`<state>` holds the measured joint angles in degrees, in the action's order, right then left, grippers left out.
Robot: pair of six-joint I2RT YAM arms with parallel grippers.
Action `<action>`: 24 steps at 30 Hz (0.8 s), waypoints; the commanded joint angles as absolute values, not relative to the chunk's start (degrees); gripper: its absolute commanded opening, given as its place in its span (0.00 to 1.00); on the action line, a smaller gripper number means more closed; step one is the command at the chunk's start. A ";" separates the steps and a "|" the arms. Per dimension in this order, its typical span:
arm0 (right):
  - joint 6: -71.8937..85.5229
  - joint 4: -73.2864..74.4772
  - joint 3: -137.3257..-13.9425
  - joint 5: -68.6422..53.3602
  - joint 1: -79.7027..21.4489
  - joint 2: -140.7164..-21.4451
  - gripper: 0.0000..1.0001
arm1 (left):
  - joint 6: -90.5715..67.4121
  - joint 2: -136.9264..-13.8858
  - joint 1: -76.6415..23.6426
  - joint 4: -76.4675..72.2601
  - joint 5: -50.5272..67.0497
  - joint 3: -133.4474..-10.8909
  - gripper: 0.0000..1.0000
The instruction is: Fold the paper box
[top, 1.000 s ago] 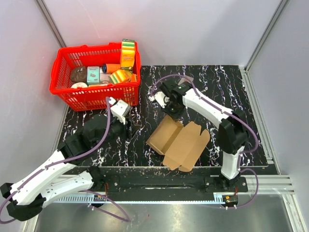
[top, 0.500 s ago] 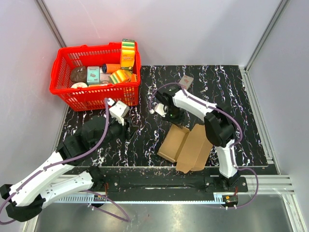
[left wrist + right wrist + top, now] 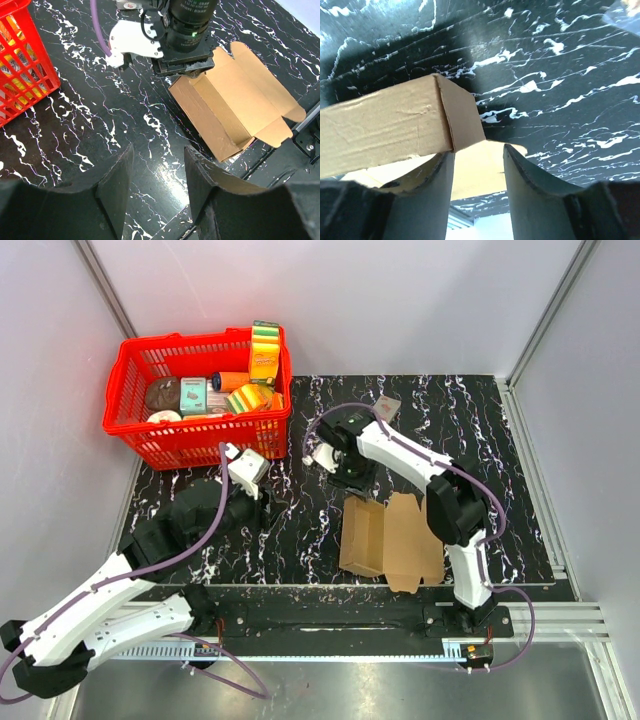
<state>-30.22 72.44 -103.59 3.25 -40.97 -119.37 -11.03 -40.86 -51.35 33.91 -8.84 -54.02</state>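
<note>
The paper box (image 3: 385, 535) is plain brown cardboard, partly formed, with an open trough and flaps lying out to the right, near the table's front edge. It also shows in the left wrist view (image 3: 235, 107) and the right wrist view (image 3: 385, 125). My right gripper (image 3: 355, 475) points down at the box's far left corner (image 3: 185, 72). Its jaws are apart (image 3: 479, 160), the left finger is against the box's end panel, and a flap shows between them. My left gripper (image 3: 258, 512) is open and empty (image 3: 159, 165), above bare table to the left of the box.
A red basket (image 3: 135, 435) full of groceries stands at the back left, and its wall shows in the left wrist view (image 3: 20, 60). A small printed packet (image 3: 386, 406) lies behind the right arm. The metal rail at the table's front edge (image 3: 330, 625) runs just below the box.
The box has swung round from a slanted lie to square with the front edge and shifted right. The right gripper stayed at its far corner and turned. The left arm barely moved.
</note>
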 commanded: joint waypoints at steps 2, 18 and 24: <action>-28.48 63.22 -104.85 -1.47 -41.48 -110.75 0.52 | -11.60 -39.64 -51.59 32.26 -9.93 -54.41 0.50; -12.19 49.33 -101.61 -9.15 -34.29 -102.84 0.57 | -12.57 -40.78 -51.68 32.08 -9.23 -53.79 0.50; 12.87 43.50 -90.10 3.15 -26.99 -94.76 0.57 | -13.36 -41.57 -51.59 30.94 -7.65 -52.83 0.50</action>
<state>-7.60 47.92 -95.59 -6.00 -30.83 -102.48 -12.12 -41.30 -51.35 33.71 -8.75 -53.82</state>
